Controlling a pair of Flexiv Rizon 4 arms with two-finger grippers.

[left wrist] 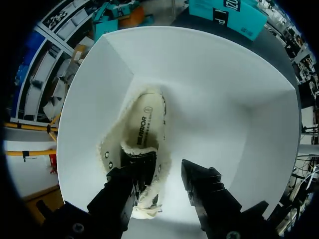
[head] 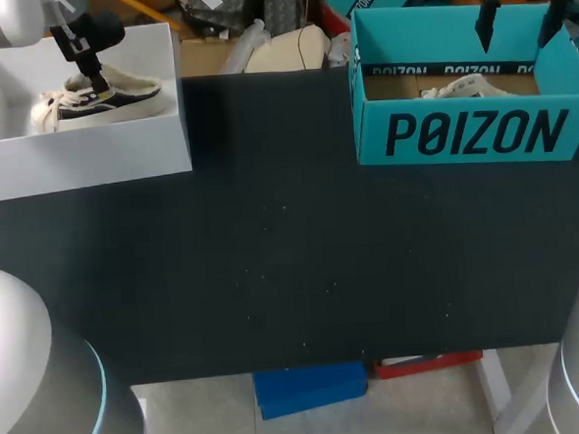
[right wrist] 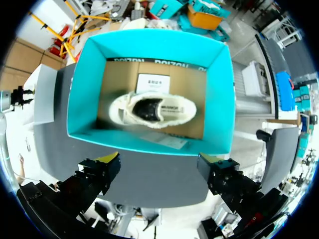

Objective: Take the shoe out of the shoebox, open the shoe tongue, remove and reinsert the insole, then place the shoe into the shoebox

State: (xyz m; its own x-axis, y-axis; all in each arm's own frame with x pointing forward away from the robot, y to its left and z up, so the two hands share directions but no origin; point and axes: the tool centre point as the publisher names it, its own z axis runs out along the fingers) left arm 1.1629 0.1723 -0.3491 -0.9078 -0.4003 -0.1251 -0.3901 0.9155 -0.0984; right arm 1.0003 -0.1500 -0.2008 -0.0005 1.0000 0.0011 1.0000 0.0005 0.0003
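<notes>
A cream shoe (left wrist: 142, 127) with a fleecy lining and a dark tongue lies in the white shoebox (left wrist: 214, 99) at the table's far left. My left gripper (left wrist: 162, 174) is down inside that box. One finger (left wrist: 122, 186) is over the shoe's laced front, and the other stands beside the shoe with bare box floor between them. In the head view the shoe (head: 115, 98) shows under the left gripper (head: 94, 81). My right gripper (right wrist: 159, 167) hangs open above the teal shoebox (right wrist: 84, 89), where a second cream shoe (right wrist: 149, 109) sits upright.
The teal shoebox (head: 476, 132) stands at the far right of the black table (head: 293, 266), and the white shoebox (head: 79, 151) at the far left. A white paper label (right wrist: 152, 82) lies on the teal box's cardboard floor.
</notes>
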